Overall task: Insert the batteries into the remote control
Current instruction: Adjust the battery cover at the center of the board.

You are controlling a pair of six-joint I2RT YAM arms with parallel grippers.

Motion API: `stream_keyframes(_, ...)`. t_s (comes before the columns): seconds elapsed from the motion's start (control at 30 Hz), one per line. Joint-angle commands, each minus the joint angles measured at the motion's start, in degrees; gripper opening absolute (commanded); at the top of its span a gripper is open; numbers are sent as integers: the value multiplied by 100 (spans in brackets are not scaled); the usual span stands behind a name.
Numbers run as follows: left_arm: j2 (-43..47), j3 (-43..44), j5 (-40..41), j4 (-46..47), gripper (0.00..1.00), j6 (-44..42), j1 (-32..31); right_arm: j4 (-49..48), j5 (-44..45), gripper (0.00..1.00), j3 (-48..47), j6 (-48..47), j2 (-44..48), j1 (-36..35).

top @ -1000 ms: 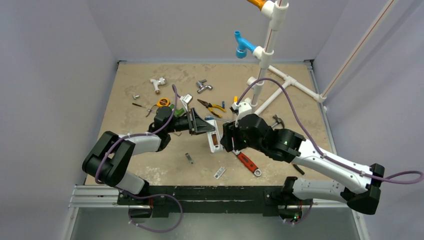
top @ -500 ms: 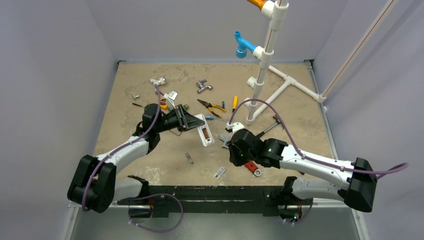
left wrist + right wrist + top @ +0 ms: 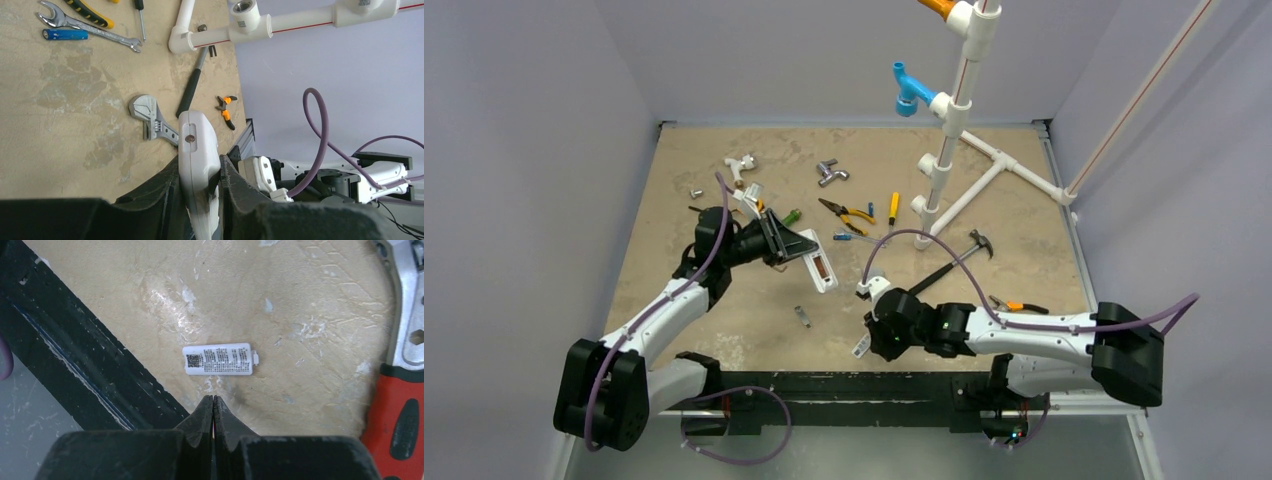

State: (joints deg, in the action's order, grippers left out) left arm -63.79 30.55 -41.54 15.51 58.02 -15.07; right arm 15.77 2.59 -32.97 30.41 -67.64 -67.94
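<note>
Nothing here can actually be read. The nearest thing to writing is a printed label on the small white plastic cover (image 3: 220, 360) lying flat on the table (image 3: 325, 300). It has a dark square code block (image 3: 192, 360) at its left end (it looks like a QR or data-matrix pattern). Several rows of fine black print run along the rest of the face, all too small to make out. The white pipe fittings carry faint grey stamped marks, one on the tee (image 3: 247, 17) and one on the coupling (image 3: 366, 4) further along the pipe (image 3: 300, 27), both blurred. Any lettering on the blue battery (image 3: 65, 34) is too small to tell.
</note>
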Motion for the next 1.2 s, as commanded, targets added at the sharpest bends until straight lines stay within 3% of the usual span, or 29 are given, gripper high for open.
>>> stream_keyframes(0.0, 103, 305, 4, -88, 0, -186, 48, -632, -22, 0, 92, -184, -177, -199)
stream_keyframes(0.5, 205, 331, 112, -352, 0, -332, 108, -1053, 156, 0, 172, -255, -793, -314)
stream_keyframes(0.83, 472, 527, 105, -1206, 0, -880, 788, -1258, 493, 0, 83, -281, -1067, -313)
stream_keyframes(1.17, 551, 455, 58, -1283, 0, -887, 855, -1516, 674, 0, -418, -330, -1733, -299)
